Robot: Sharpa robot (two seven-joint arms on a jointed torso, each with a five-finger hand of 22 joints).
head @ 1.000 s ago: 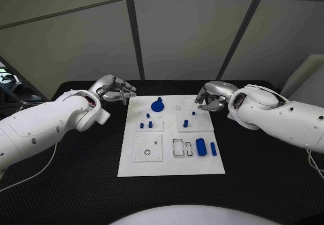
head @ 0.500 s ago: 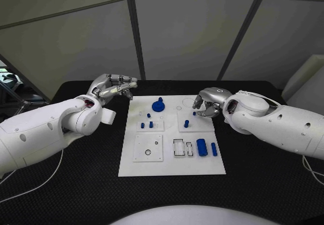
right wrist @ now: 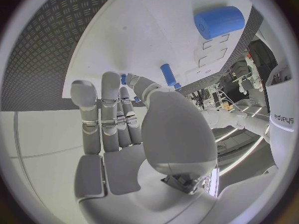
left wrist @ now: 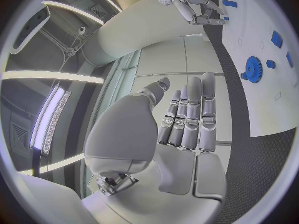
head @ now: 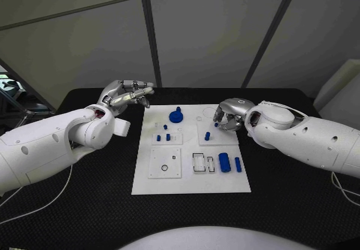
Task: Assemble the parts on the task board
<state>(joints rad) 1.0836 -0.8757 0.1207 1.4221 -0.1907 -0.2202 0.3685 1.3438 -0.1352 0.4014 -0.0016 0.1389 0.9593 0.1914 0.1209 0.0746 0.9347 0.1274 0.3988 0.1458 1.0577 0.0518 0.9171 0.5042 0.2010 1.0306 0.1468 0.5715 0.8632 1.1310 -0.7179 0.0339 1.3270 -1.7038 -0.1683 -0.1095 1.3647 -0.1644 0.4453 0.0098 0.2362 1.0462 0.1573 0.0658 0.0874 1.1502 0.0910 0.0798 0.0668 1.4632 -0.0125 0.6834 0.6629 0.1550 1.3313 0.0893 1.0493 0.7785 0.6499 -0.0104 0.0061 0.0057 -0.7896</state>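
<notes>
The white task board (head: 188, 177) lies in the middle of the black table. On it are a blue gear (head: 176, 115), two short pegs (head: 163, 138), a standing peg (head: 207, 136), a thick cylinder (head: 223, 162) and a thin bar (head: 238, 164). My right hand (head: 227, 115) hovers over the board's far right part, fingers stretched down beside a small blue peg (head: 215, 125). In the right wrist view the fingertips (right wrist: 112, 82) stand around that small peg (right wrist: 123, 78), with the standing peg (right wrist: 168, 74) and the cylinder (right wrist: 218, 21) beyond. My left hand (head: 127, 94) is raised off the board's far left corner, fingers straight (left wrist: 187, 114), holding nothing.
One square white block (head: 164, 164) with holes and small rectangular slots (head: 200, 163) take up the board's near half. Black table surface (head: 90, 203) surrounds the board. In the left wrist view, the board (left wrist: 264, 99) and gear (left wrist: 253, 68) lie to one side.
My right hand has come down and inward over the board toward the small peg. My left hand has turned and lifted a little.
</notes>
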